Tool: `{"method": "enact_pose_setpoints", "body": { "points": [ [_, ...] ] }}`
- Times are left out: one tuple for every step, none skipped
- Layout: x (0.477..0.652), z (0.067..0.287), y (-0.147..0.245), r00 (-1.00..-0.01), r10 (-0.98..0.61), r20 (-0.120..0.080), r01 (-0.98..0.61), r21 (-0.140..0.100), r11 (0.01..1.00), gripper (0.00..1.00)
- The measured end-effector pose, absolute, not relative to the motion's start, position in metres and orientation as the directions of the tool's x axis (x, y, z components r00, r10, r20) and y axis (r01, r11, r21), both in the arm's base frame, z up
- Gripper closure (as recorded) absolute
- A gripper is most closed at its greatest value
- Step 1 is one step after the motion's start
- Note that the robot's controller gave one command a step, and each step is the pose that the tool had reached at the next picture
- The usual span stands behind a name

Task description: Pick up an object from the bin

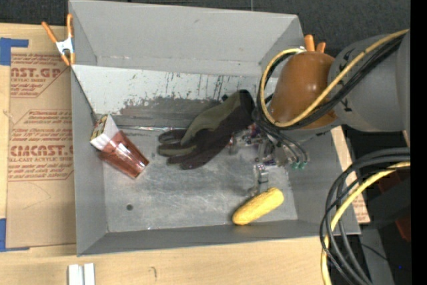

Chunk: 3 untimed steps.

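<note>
grey metal bin point(180, 200), scuffed floor: a dark glove point(207, 133) lies near the middle. the gripper point(261, 171) hangs just right of the glove, over a yellow corn-cob-shaped thing point(258, 205) lying below and right of the glove. whether the gripper is wide or narrow cannot be told. a red packet point(120, 151) rests well left of the glove.
</note>
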State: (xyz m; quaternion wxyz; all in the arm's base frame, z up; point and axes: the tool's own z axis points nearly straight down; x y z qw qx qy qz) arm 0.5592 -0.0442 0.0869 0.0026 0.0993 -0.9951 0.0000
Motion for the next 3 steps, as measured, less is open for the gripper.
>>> {"method": "enact_pose_setpoints", "body": {
  "points": [
    [0.567,0.075,0.016,-0.98,-0.197,-0.001,-0.197,0.0,0.98,0.0],
    [0.572,0.075,0.048,-0.974,-0.225,-0.001,-0.225,0.002,0.974,0.0],
    [0.579,0.092,0.074,-0.973,-0.229,0.0,-0.229,0.0,0.973,0.0]
  ]
}}
